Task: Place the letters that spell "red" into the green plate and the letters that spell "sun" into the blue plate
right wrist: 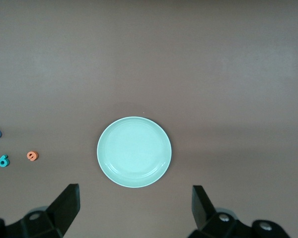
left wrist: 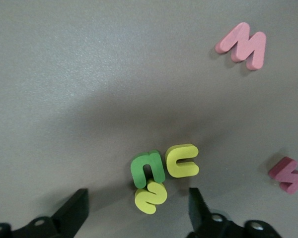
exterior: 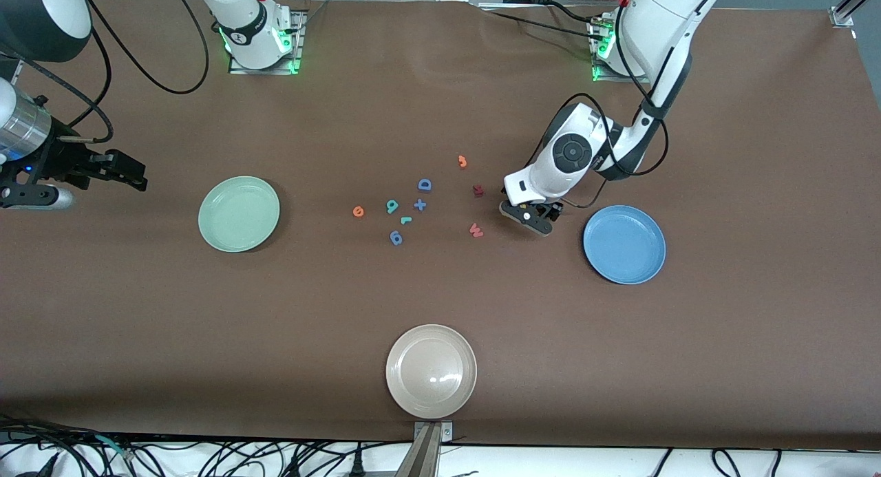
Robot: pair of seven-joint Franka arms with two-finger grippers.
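Now we are hovering our left gripper (left wrist: 139,210), jaws parted and holding nothing, low over the clustered yellow s (left wrist: 150,197), green n (left wrist: 148,168) and yellow u (left wrist: 182,160); the s is lying between our fingertips. Our right gripper (right wrist: 134,208) is waiting open above the green plate (right wrist: 134,151).

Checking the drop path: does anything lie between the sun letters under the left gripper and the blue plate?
Nothing visible does. The sun letters lie under the left gripper, with bare table up to the blue plate.
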